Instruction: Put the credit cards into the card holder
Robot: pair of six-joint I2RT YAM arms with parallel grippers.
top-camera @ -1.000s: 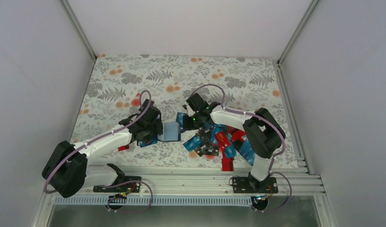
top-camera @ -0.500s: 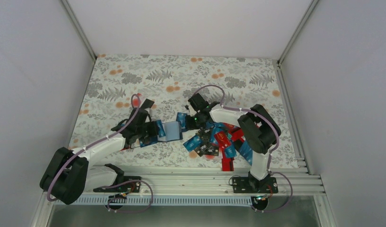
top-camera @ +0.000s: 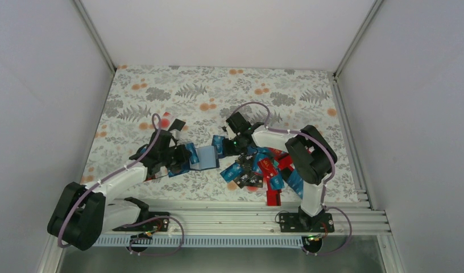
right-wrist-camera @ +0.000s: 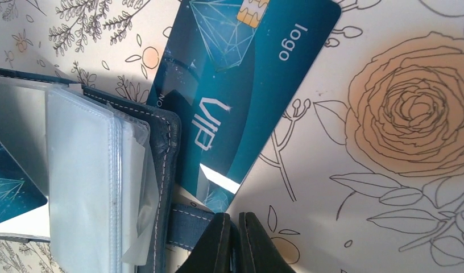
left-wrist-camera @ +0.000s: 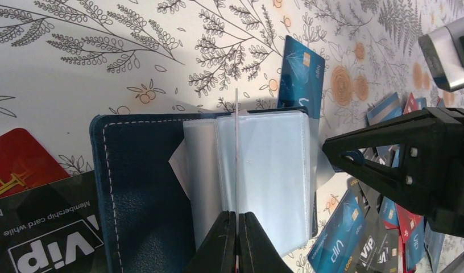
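Seemingly, the left gripper (left-wrist-camera: 236, 227) was clenched on a blue credit card by the card holder (left-wrist-camera: 139, 187), which was spread open just ahead of its fingertips. The right gripper (right-wrist-camera: 235, 230) was pressed shut at the near corner of a teal card (right-wrist-camera: 241, 85) laid against the holder's stitched edge; whether that card was pinched could not be told. If tugged, the blue card could be lost, and the teal card driven under the cover. Other credit cards (top-camera: 258, 168) were heaped on the table (top-camera: 247, 91) behind the right gripper.

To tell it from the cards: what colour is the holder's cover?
The card holder is dark navy, with pale stitching; clearest in left wrist view.
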